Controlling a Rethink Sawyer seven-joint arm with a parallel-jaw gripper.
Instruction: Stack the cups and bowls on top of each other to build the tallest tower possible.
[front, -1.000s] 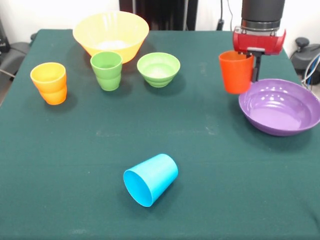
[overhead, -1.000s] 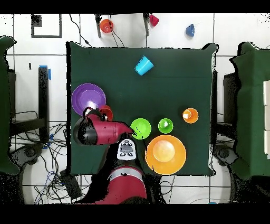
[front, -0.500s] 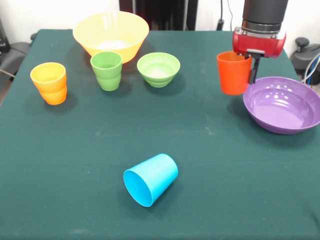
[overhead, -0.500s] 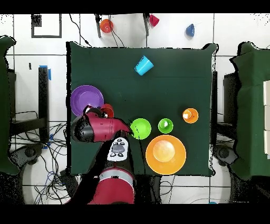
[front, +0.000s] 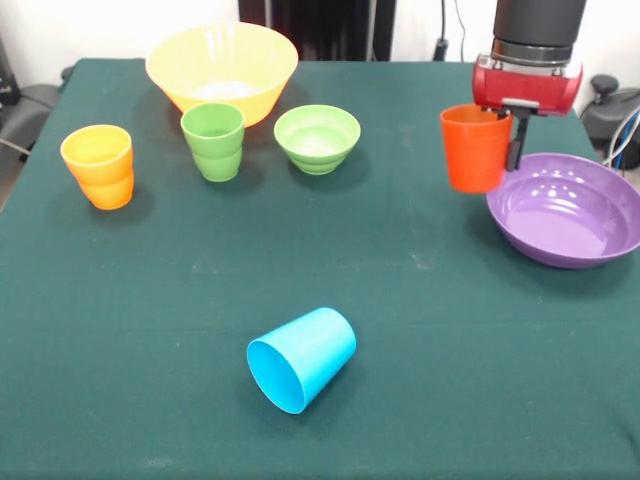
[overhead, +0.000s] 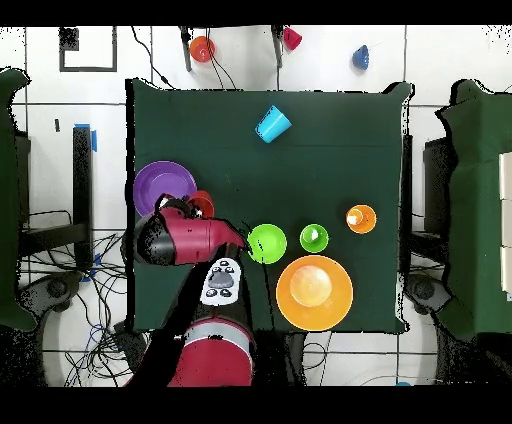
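Observation:
My gripper (front: 504, 140) is shut on the rim of an orange cup (front: 475, 148), holding it upright just above the table beside the left rim of the wide purple bowl (front: 566, 212). In the overhead view the arm covers part of the orange cup (overhead: 203, 203). A light blue cup (front: 302, 358) lies on its side near the front. A green cup (front: 213, 141), a light green bowl (front: 317, 138) and a large yellow bowl (front: 222, 66) sit at the far left-centre. A yellow-orange cup (front: 98, 165) stands at the left.
The green-covered table's right edge (front: 600, 150) runs close behind the purple bowl. In the overhead view, a small orange piece (overhead: 202, 48), a magenta one (overhead: 291, 38) and a blue one (overhead: 360, 57) lie on the floor beyond the table.
My gripper has shifted slightly to the right with the orange cup in the front view. The purple bowl has slid a little to the right since a second ago.

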